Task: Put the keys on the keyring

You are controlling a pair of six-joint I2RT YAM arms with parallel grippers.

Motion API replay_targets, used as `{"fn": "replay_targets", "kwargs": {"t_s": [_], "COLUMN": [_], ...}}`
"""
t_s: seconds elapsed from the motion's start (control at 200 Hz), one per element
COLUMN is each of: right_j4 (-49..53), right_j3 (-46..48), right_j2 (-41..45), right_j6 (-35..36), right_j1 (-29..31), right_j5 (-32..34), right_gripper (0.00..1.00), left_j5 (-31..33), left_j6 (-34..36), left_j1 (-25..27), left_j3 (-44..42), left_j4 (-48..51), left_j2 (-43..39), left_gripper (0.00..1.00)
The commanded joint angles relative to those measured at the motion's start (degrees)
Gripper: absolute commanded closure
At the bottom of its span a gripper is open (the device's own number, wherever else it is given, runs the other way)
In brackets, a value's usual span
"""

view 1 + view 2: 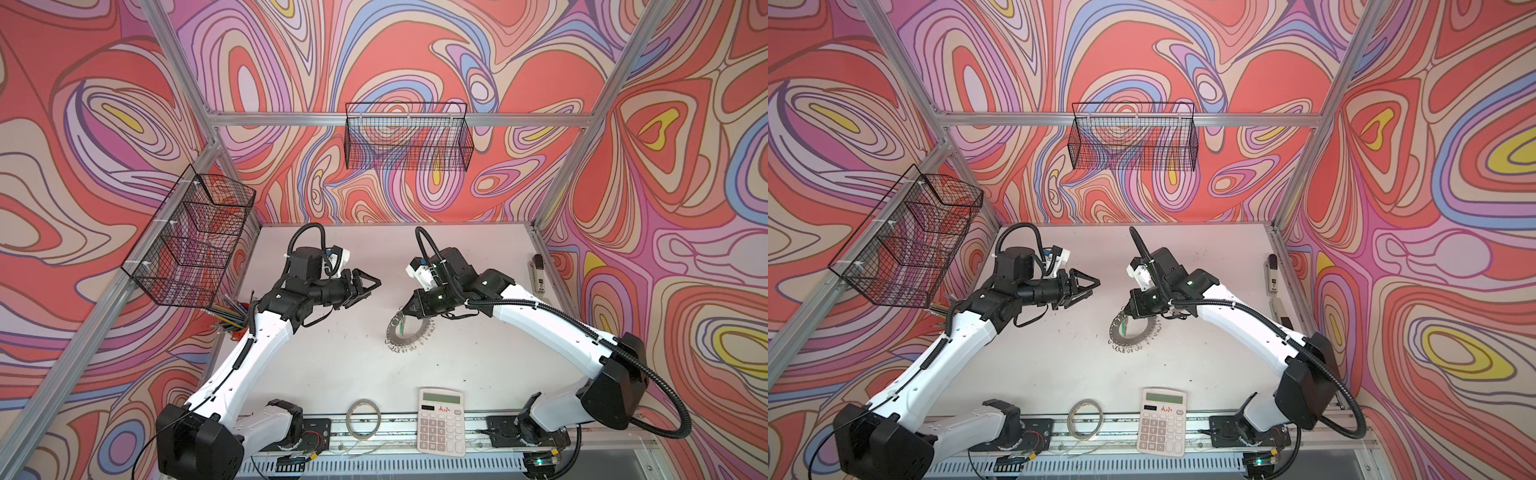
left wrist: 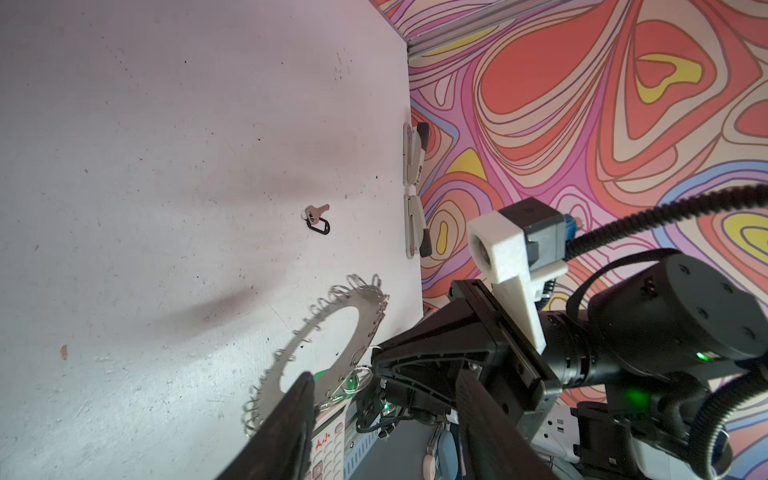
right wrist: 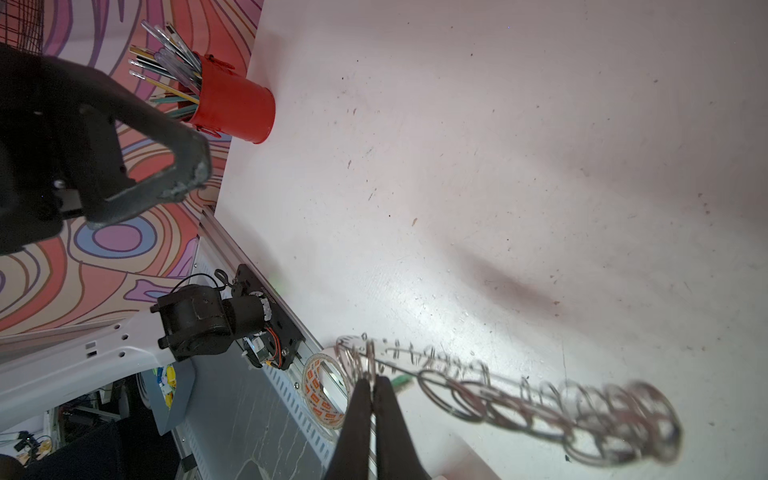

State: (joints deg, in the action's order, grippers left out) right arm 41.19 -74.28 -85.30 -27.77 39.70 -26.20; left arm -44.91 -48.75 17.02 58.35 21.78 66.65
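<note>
The keyring (image 1: 411, 337) (image 1: 1136, 337) is a silver disc edged with wire loops, held tilted over the middle of the table. My right gripper (image 1: 402, 311) (image 3: 372, 380) is shut on its rim. A key with a green tag (image 1: 401, 328) (image 2: 351, 380) hangs from a loop right by that grip. In the left wrist view a second key with a black tag (image 2: 318, 220) lies flat on the table beyond the keyring (image 2: 370, 316); both top views hide it. My left gripper (image 1: 372, 289) (image 2: 386, 436) hovers left of the keyring, open and holding nothing.
A calculator (image 1: 441, 422) and a tape roll (image 1: 364, 417) sit at the front edge. A red cup of pens (image 3: 232, 106) stands at the left edge. Two staplers (image 2: 415, 153) lie along the right edge. Wire baskets (image 1: 409, 137) hang on the walls.
</note>
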Motion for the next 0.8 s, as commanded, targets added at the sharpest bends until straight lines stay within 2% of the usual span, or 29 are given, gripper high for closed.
{"fn": "replay_targets", "kwargs": {"t_s": [0.0, 0.26, 0.416, 0.536, 0.621, 0.796], "right_j4": [-0.1, -1.7, -4.8, -6.2, -6.2, -2.4], "right_j3": [1.2, 1.6, 2.8, 4.0, 4.4, 1.5], "right_j2": [-0.7, -1.2, -1.7, -1.2, -0.6, -0.4], "right_j6": [-3.2, -8.3, -12.5, -16.0, -17.9, -18.0], "right_j1": [-1.5, -3.7, -5.8, -7.2, -8.2, -8.4], "right_j5": [-1.7, -1.2, -5.0, -7.7, -9.5, -11.5], "right_gripper": [1.00, 1.00, 1.00, 1.00, 1.00, 1.00], "left_j5": [-2.1, -3.7, -4.4, -5.9, -2.9, 0.9], "left_j6": [5.2, 9.8, 15.7, 18.5, 20.5, 19.7], "left_j1": [-0.8, -0.6, 5.3, 11.0, 14.6, 17.7], "left_j3": [3.1, 5.6, 6.3, 3.2, 0.4, -6.5], "left_j4": [5.4, 10.2, 12.6, 8.2, 5.7, -5.0], "left_j2": [0.4, -0.9, -0.3, -0.8, -0.8, -0.2], "left_gripper": [0.44, 0.49, 0.53, 0.54, 0.55, 0.55]}}
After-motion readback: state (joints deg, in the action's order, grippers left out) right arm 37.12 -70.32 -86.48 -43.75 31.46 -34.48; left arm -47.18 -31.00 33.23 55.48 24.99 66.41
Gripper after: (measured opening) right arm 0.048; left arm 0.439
